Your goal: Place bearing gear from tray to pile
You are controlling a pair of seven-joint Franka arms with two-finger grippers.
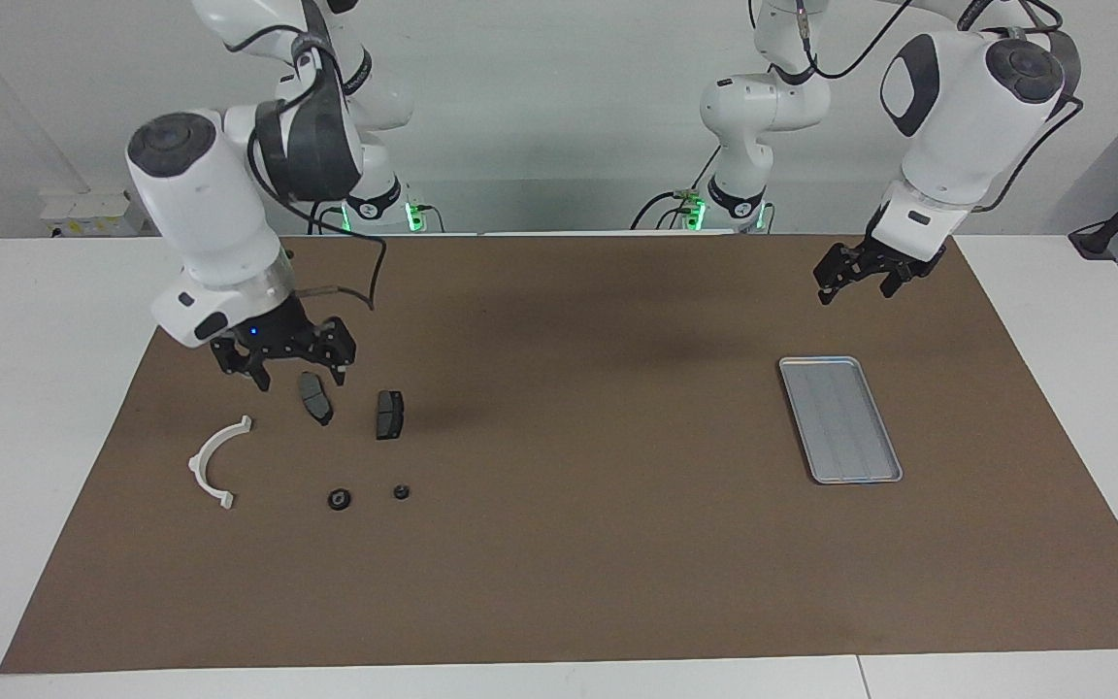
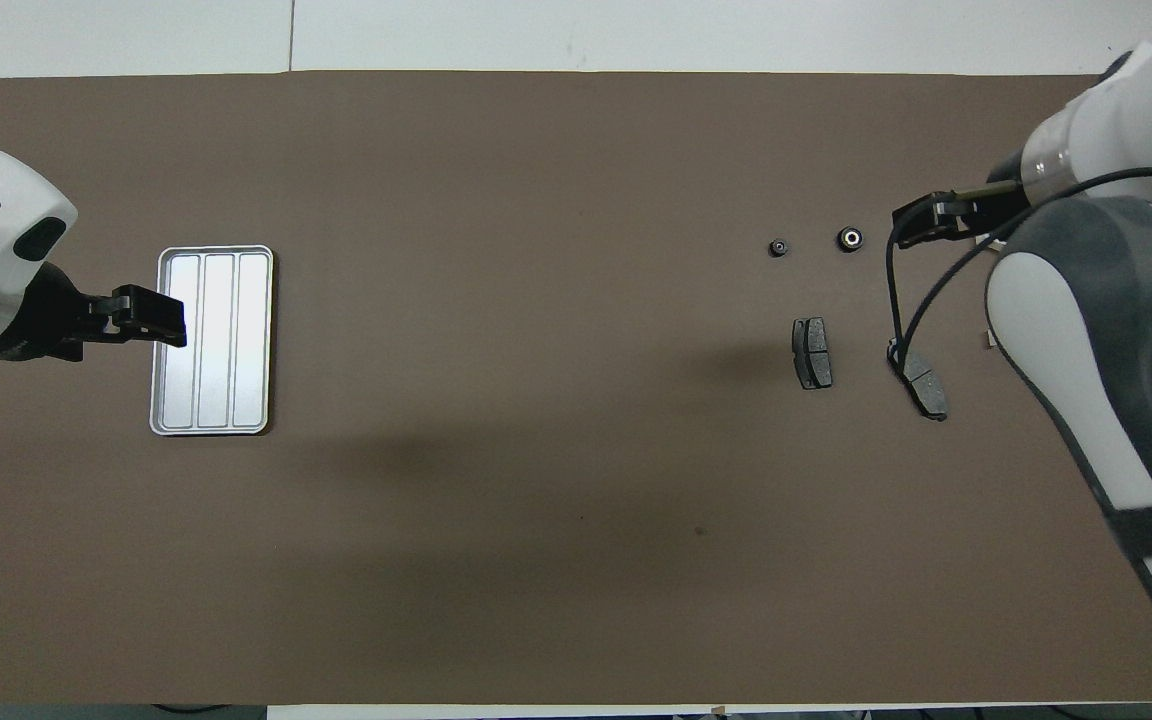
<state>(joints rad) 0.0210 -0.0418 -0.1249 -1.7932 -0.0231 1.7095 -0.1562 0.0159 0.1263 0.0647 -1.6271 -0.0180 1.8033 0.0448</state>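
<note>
The silver-grey tray [image 1: 840,419] lies empty toward the left arm's end of the table; it also shows in the overhead view [image 2: 212,340]. The pile lies at the right arm's end: a white semicircular bracket [image 1: 216,461] and two dark brake pads [image 1: 315,397] [image 1: 389,414]. Two small black round parts, the larger bearing gear [image 1: 339,499] and a smaller one [image 1: 402,492], lie on the mat farther from the robots than the pads. My right gripper [image 1: 295,379] is open and empty, high above the larger round part. My left gripper [image 1: 855,289] is open and empty, up in the air above the tray.
A brown mat [image 1: 569,544] covers the table, with white table edges around it. In the overhead view the right arm [image 2: 1116,330] hides the bracket; the pads [image 2: 813,352] [image 2: 926,385] and round parts [image 2: 850,238] [image 2: 779,247] show.
</note>
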